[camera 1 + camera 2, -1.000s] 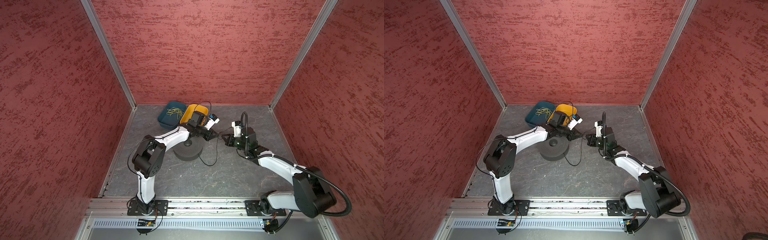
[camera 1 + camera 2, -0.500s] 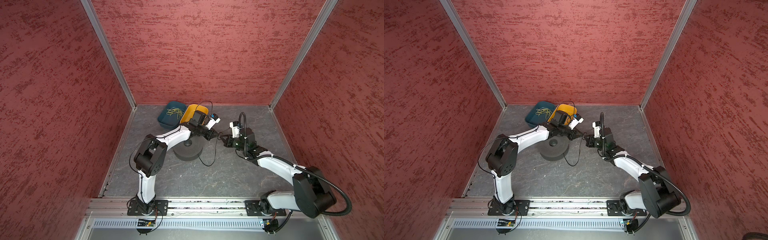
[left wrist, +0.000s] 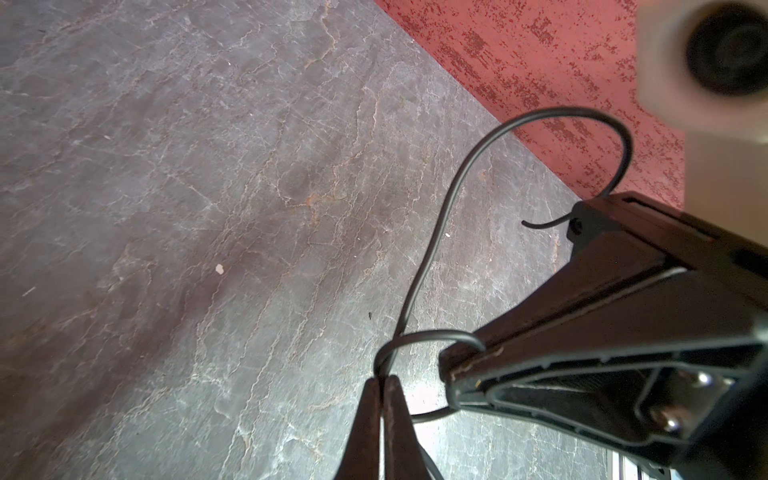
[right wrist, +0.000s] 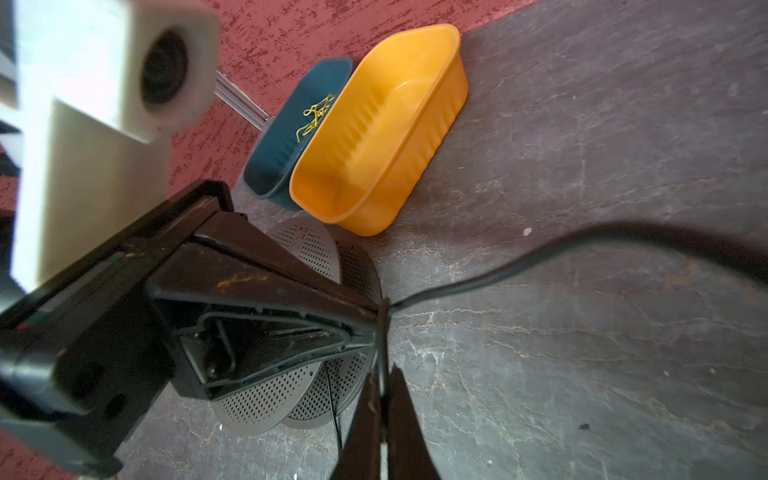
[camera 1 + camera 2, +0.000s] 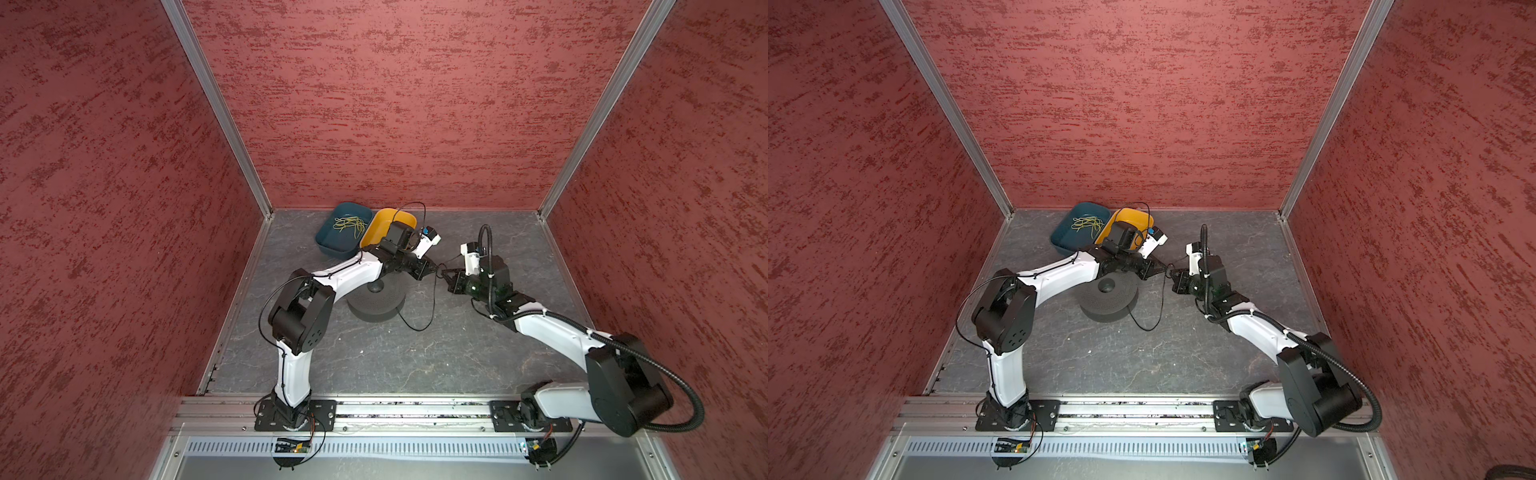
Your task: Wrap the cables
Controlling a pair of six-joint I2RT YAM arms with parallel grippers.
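Slack cable (image 4: pixel 498 272) loops to floor beside spool (image 5: pixel 374 306). Left gripper (image 3: pixel 381 380) pressed together, pinching cable. Right gripper (image 4: pixel 384 374) tip-to-tip with it, also clamped on cable. Behind: orange bin (image 5: pixel 380 228), blue bin (image 5: pixel 332 246) holding yellow-green strands (image 5: pixel 351 224).

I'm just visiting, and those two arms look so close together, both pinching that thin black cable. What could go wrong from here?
1. Both jaws are shut on the cable, nearly tip to tip; a small misstep might knock them together.
2. The cable is thin; pulling apart could make it slip out.
3. The slack loop hanging beside the spool might snag or kink.
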